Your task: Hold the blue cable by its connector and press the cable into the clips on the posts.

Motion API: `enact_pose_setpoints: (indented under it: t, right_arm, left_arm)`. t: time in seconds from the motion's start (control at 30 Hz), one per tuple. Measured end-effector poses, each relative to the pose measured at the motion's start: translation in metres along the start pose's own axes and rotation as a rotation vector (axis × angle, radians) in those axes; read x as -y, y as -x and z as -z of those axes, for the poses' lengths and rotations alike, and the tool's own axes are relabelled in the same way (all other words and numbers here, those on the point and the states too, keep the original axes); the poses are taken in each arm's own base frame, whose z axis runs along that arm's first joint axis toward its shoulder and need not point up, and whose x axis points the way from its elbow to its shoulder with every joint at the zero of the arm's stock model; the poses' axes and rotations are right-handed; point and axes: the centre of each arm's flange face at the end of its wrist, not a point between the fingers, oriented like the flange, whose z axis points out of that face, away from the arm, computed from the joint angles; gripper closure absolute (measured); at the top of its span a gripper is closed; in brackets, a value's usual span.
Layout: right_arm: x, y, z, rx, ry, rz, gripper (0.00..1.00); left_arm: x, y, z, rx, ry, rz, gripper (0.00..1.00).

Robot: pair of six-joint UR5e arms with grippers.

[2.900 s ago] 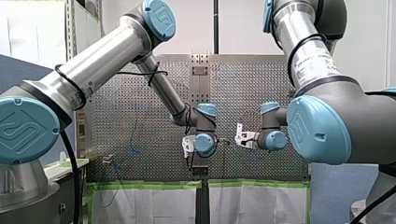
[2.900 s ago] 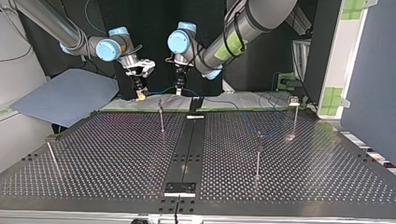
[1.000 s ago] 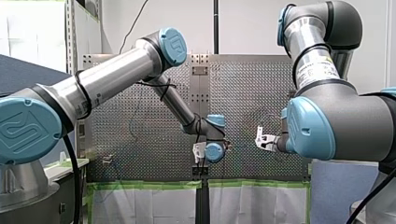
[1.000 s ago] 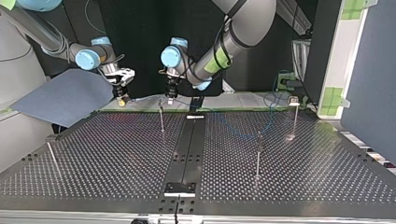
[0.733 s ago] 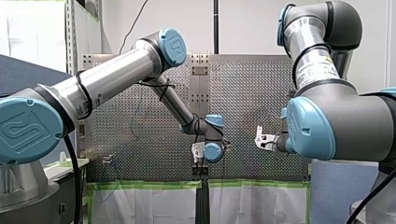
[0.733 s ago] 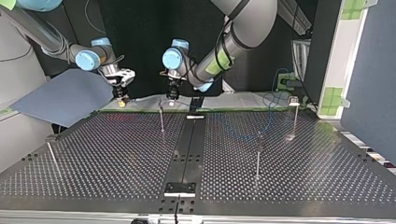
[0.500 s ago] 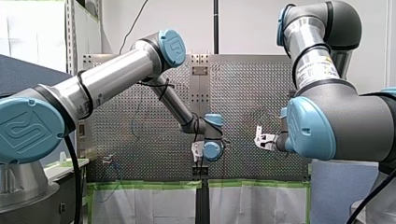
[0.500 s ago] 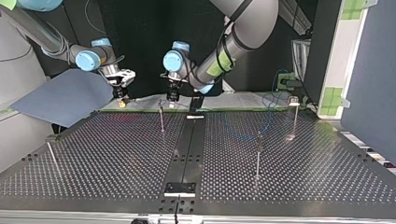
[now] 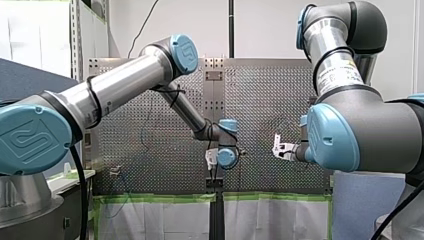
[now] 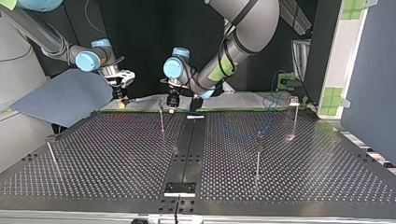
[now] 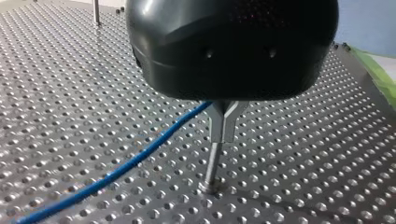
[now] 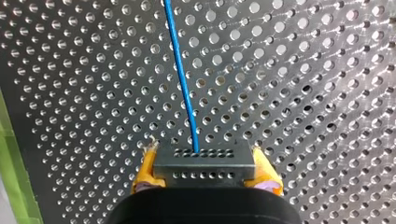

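table [image 10: 116, 158] of perforated metal, seen from across two robot arms, with thin posts standing on it. my right pincer [image 12: 204, 156], at the top view's left near the table's far edge, is closed on the connector [image 12: 204, 169], a dark block with rows of small holes. its yellow pads [image 12: 145, 172] press on the block's two ends. the blue cable [image 12: 182, 84] leaves the middle of the connector and runs straight ahead of the pincer, across the table's holes

my left pincer [image 10: 173, 101] points down near the middle of the far edge, just beside a post [image 10: 161, 119]. in the left wrist view i cannot tell whether it is open or closed. below its black body stands the post. the cable comes in over the table and rises to the body, which hides its end. i cannot tell whether it sits in a clip

the two pincers are well apart. another post [image 10: 258, 156] stands in the top view's right half, and one more post [image 10: 50, 156] near its left edge
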Motion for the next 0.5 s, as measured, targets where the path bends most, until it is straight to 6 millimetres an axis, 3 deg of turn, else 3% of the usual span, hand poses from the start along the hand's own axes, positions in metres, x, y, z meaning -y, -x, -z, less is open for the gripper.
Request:
enact_pose_setpoints:
  t: [0.5]
  right_arm:
    - [-0.004, -0.002, -0.002, -0.020, 0.008, 0.000, 1.00]
  left_arm:
    - [-0.007, 0.001, -0.012, -0.007, -0.020, 0.000, 1.00]
